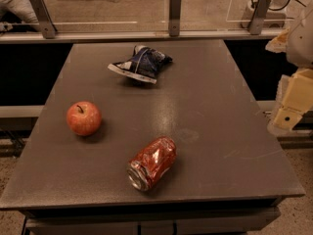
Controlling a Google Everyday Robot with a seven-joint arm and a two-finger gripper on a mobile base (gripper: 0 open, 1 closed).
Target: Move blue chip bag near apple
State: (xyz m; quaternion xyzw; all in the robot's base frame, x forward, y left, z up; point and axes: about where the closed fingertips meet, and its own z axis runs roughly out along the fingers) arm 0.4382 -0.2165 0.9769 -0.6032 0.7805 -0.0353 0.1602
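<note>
The blue chip bag (141,63) lies crumpled at the far middle of the dark grey table (220,131), its pale sealed edge toward the front left. The red apple (83,118) stands at the left middle of the table, stem up, well apart from the bag. My gripper (292,104) is a pale yellowish part of the arm at the right edge of the view. It hangs beside the table's right edge, away from both things, with nothing seen in it.
A crushed red can (151,162) lies on its side near the table's front middle. A rail with metal brackets (175,12) runs along the far edge, with glass behind it. The floor shows at the right.
</note>
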